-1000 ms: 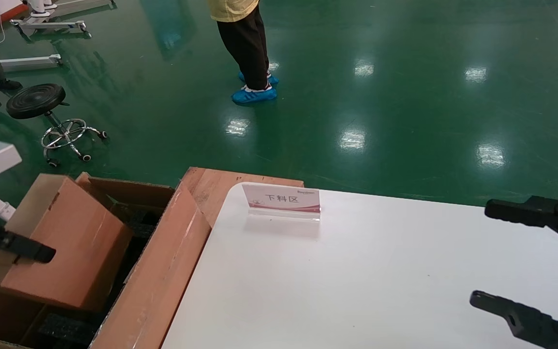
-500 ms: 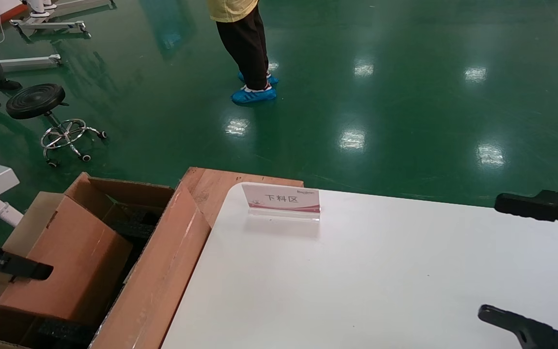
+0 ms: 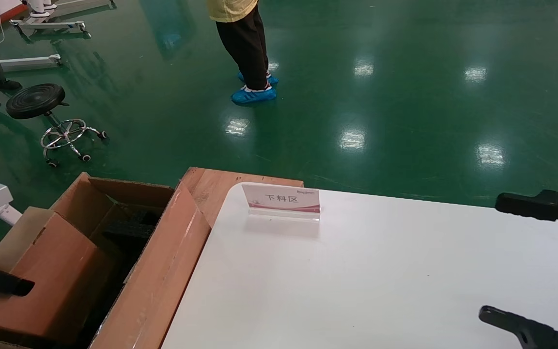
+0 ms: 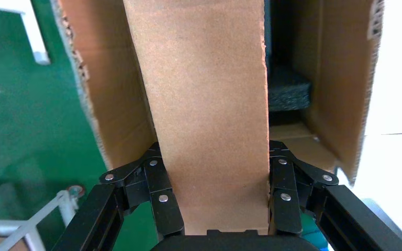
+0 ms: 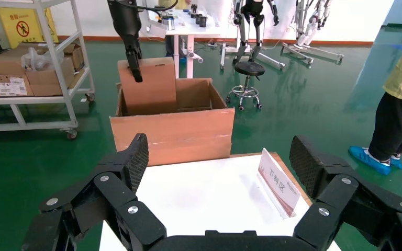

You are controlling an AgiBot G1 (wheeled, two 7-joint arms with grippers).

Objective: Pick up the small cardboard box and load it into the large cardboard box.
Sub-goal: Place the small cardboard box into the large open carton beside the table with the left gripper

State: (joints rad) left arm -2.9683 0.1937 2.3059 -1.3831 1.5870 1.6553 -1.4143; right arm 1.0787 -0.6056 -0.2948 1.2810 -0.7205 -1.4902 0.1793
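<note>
A: Carton status first: the small cardboard box (image 3: 46, 281) is partly down inside the large cardboard box (image 3: 158, 281), which stands just beside the white bench (image 3: 380, 271), on the robot's left.

B: And who has it?

A: The left gripper (image 4: 214, 209), clamped on the small box across its width, one finger on each side face. In the right wrist view the small box (image 5: 147, 86) stands up above the big carton's rim (image 5: 172, 136), so I judge it isn't seated yet.

B: What could spoil it?

A: Black foam (image 4: 289, 89) lies inside the carton, close beside the small box. If the box comes down on that foam, it could perch tilted instead of settling. The tall near flap (image 3: 162, 271) is another worry: a sideways drift might catch a corner on it.

B: And the other arm?

A: The right gripper (image 5: 217, 167) is spread wide, holding nothing, hanging over the bench well apart from the work. A standing card sign (image 3: 281, 201) sits at the bench's far edge, out of the way.
</note>
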